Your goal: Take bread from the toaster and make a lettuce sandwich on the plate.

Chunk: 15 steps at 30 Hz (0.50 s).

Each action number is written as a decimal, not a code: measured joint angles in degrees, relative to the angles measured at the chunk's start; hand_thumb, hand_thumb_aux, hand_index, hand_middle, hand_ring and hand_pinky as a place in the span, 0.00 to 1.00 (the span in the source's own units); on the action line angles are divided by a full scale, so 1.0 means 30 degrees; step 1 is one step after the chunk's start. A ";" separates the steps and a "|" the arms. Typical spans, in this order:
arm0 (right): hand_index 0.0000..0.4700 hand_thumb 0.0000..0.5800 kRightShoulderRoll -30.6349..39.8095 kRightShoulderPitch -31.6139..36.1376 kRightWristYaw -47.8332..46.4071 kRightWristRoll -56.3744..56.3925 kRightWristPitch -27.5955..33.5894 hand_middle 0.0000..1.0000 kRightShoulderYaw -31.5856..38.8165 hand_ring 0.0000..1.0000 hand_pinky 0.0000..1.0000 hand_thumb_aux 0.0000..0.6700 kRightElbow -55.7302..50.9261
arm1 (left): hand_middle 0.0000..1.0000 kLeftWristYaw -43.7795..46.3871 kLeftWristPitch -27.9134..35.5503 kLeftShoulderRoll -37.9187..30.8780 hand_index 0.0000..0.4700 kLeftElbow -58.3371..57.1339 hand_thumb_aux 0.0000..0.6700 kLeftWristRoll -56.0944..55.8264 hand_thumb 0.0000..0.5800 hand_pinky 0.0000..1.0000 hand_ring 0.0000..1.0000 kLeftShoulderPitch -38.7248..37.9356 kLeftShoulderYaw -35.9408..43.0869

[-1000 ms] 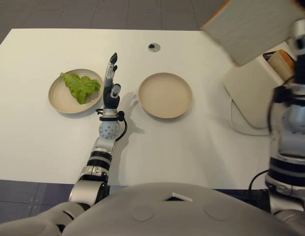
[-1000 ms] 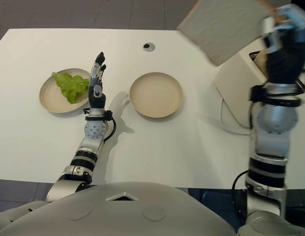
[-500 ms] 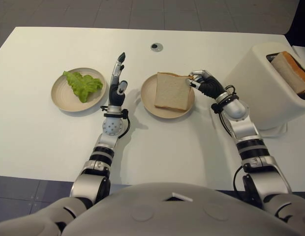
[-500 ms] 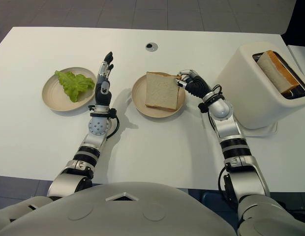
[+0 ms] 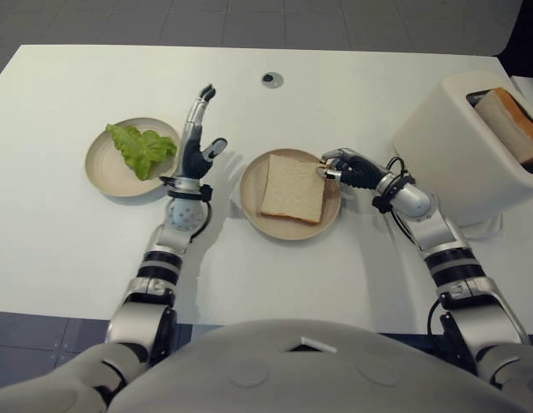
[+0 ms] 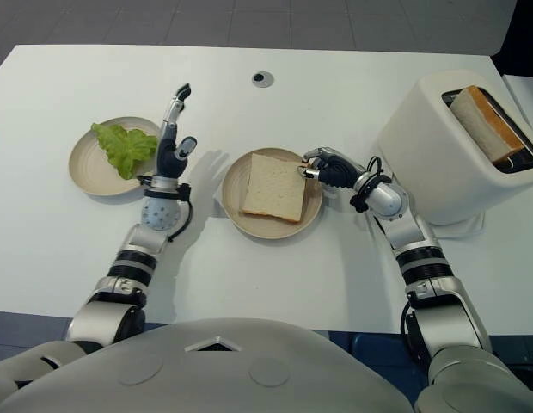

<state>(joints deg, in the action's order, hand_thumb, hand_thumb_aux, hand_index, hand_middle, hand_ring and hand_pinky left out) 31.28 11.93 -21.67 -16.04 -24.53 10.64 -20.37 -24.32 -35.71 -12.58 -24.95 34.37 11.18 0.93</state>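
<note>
**Fig. First slice on the plate, right hand at its corner**

*Left eye view.* My right hand [image 5: 342, 168] had its fingers closed on the far right corner of the slice [image 5: 292, 188], which lay flat on the plate [image 5: 249, 182]. My left hand [image 5: 196, 148] stood upright beside the lettuce [image 5: 142, 148], fingers apart and empty. As I judged it, a sideways or clinging release would drag the slice over the rim.

*Right eye view.* The slice [image 6: 273, 187] was nearly square (its long axis only faintly marked). It ran far to near, with the near edge swung slightly left. It was well apart from the toaster [image 6: 421, 151].
</note>
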 measured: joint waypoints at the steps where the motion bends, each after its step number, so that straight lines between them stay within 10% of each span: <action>1: 0.00 0.00 0.0179 -0.0411 0.0222 -0.0145 -0.0018 0.01 -0.0074 0.01 0.01 0.00 0.0683 | 0.00 -0.0582 0.1517 -0.0871 0.00 0.1133 0.00 0.1387 0.00 0.00 0.00 -0.0514 -0.0523; 9: 0.00 0.00 0.0668 -0.2426 0.0375 -0.1644 0.1013 0.04 -0.0446 0.04 0.04 0.00 0.7538 | 0.00 0.1671 0.9960 -0.6906 0.00 0.1764 0.00 0.5948 0.00 0.00 0.00 -0.2223 -0.1533; 13: 0.00 0.00 0.0343 -0.3534 0.0279 -0.1509 0.2034 0.04 -0.0661 0.04 0.04 0.00 1.1085 | 0.00 0.2993 0.9892 -0.7536 0.49 -0.1052 0.49 0.5752 0.74 0.00 0.00 -0.1225 0.0179; 15: 0.00 0.00 0.0266 -0.3995 0.0213 -0.1430 0.2497 0.04 -0.0766 0.04 0.04 0.00 1.2403 | 0.00 0.3321 0.9476 -0.7562 0.66 -0.1980 0.66 0.5298 0.88 0.00 0.00 -0.0705 0.0792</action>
<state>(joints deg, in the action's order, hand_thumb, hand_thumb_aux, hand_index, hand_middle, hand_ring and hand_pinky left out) 32.08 -0.05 -21.03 -20.33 -17.03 8.34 16.84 -14.36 -7.29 -35.27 -30.89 50.27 9.06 3.30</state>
